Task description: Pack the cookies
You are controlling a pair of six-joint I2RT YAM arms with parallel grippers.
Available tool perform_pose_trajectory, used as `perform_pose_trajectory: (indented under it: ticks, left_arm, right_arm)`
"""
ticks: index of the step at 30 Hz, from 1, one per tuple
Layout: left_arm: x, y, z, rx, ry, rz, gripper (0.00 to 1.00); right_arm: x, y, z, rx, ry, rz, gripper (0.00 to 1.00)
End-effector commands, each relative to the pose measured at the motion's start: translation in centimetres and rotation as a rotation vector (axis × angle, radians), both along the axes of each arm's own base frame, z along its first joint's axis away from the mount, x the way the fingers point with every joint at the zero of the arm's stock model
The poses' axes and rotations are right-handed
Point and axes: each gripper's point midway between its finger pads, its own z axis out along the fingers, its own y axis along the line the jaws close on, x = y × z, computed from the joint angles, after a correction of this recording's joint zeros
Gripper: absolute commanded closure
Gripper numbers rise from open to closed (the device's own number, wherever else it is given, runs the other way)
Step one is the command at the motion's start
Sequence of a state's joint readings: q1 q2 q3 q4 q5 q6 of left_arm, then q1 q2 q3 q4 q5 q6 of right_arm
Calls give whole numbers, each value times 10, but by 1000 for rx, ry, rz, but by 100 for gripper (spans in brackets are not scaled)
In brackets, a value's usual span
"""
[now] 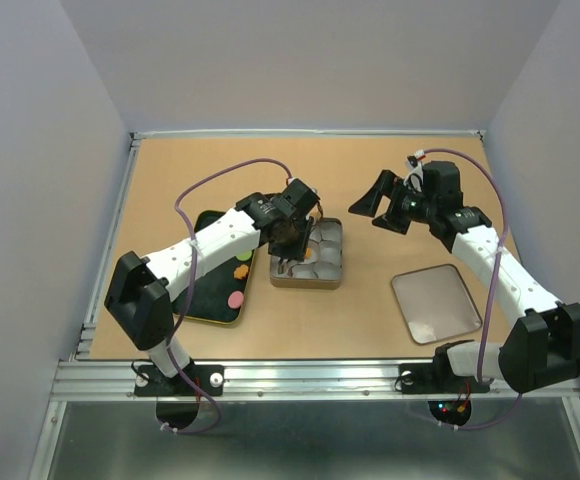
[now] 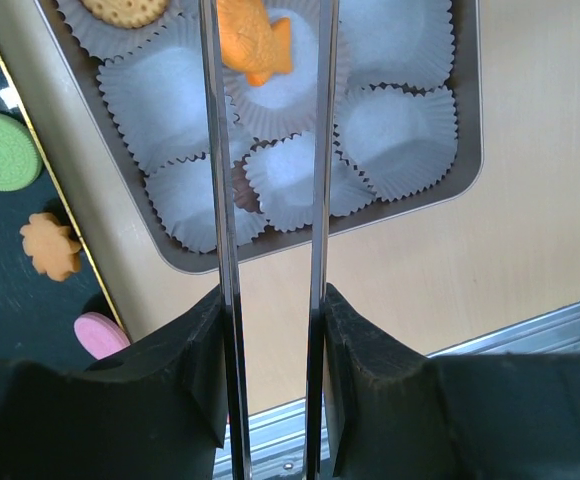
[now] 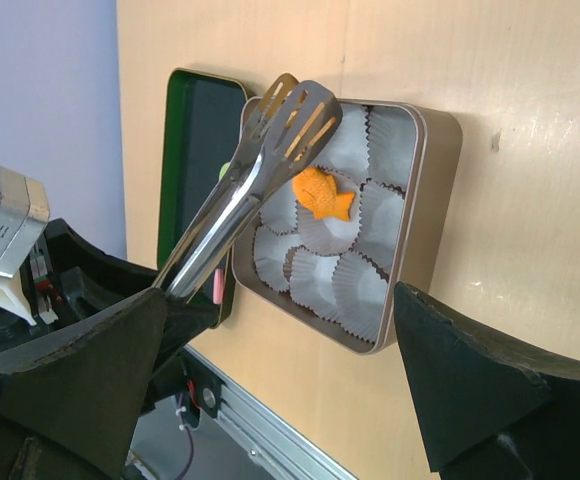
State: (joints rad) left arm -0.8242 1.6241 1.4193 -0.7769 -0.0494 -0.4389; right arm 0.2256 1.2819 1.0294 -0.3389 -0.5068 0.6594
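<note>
**Fish cookie seated in the tin; tongs clamped above it**

Finding: your left gripper (image 2: 272, 330) is closed hard on the handles of the metal tongs (image 3: 250, 170), and the squeeze holds the two blades narrow and almost parallel. The tong tips hang over the far-left part of the tin (image 3: 440, 180). I judge they are clear of the orange fish cookie (image 3: 322, 195), which lies flat in one of the middle paper cups (image 2: 395, 130). Your right gripper (image 1: 378, 212) is spread to its widest and holds nothing. It hangs over bare table, well apart from the tin and beyond the tin lid (image 1: 436, 303).

Advice on the step: lift the tongs straight up before you swing towards the tray (image 2: 10, 290), because the blades run close above the pleated cups and could drag one. At the tray, let the blades spread before you descend. Then close on the edges of a single cookie and do not press down on it.

Condition of the goods: the cookies are small, flat and rigid-looking.
- A pale round one (image 2: 125, 8) sits in a corner cup.
- A green round one (image 2: 0, 150), an orange flower-shaped one (image 2: 50, 245) and a pink round one (image 2: 100, 335) lie apart on the dark tray, just beside the tin.
- Most of the cups are unfilled.
</note>
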Motion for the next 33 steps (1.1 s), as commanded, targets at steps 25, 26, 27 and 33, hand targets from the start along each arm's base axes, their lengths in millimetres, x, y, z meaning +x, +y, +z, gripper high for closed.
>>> perform_pose_trajectory:
  ticks: [25,26,27,33]
  left_arm:
    - [-7,14,-5,21,-46,42,50]
    - [-6,12,-3,14,-52,43,50]
    - [-5,12,-2,12,-54,41,49]
    - [-2,10,3,6,-65,51,46]
  right_arm:
    - [-8,-5,-22,-33,39,-3,0]
    - [-9,-5,-23,-31,41,-3,0]
    - [-9,-5,-23,-31,41,-3,0]
    - [-10,-4,-25,-29,48,-2,0]
